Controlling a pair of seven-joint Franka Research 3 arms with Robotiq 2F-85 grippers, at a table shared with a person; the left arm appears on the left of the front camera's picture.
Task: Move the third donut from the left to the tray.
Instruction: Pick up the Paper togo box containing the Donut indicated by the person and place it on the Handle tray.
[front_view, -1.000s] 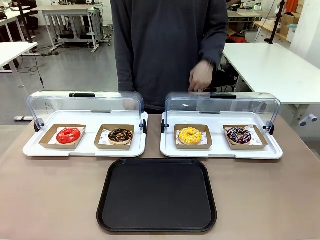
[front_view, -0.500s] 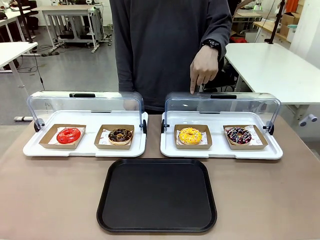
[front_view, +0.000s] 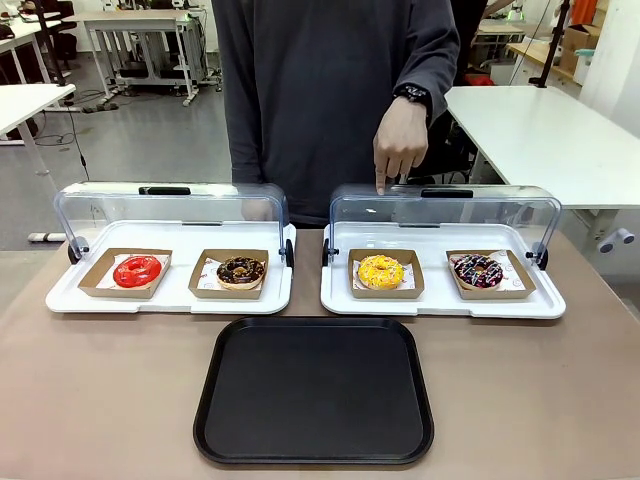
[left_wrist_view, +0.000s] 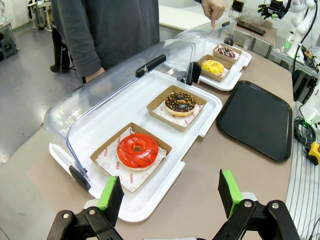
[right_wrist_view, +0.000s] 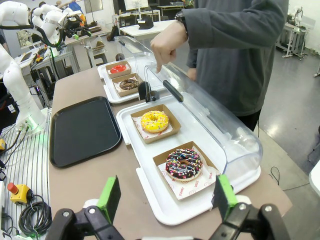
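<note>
Grippers first: how do they stand?

Both are spread wide and hold nothing. The left gripper (left_wrist_view: 169, 195) hangs over the table just short of a white tray, with its green pads far apart. The right gripper (right_wrist_view: 166, 196) looks the same in its own wrist view.

What lies just past the left one?

The left white tray (left_wrist_view: 172, 175), with its clear lid (left_wrist_view: 125, 75) tipped back. The red-iced donut (left_wrist_view: 137, 150) is nearest and a chocolate donut (left_wrist_view: 180, 101) sits behind it, each in a brown cardboard holder.

And past the right one?

The right white tray (right_wrist_view: 150, 195), with its lid open too. Nearest is a chocolate donut with coloured sprinkles (right_wrist_view: 184, 164). Beyond it the yellow donut (right_wrist_view: 154, 121) sits in its holder, well apart from the pads.

Where is the black tray?

The front view puts the black tray (front_view: 313, 390) flat on the table in the middle, just on the robot's side of the two white trays. That view also lines up all four donuts in a row. The yellow donut is third from the left, in the left half of the right white tray.

What do the wrist views add?

The right wrist view gives the person's hand (right_wrist_view: 167, 42) from the side, index finger pointing down over the lid near the yellow donut. From the front, the fingertip sits at the lid's top edge. Whether it touches the lid I cannot tell.
</note>
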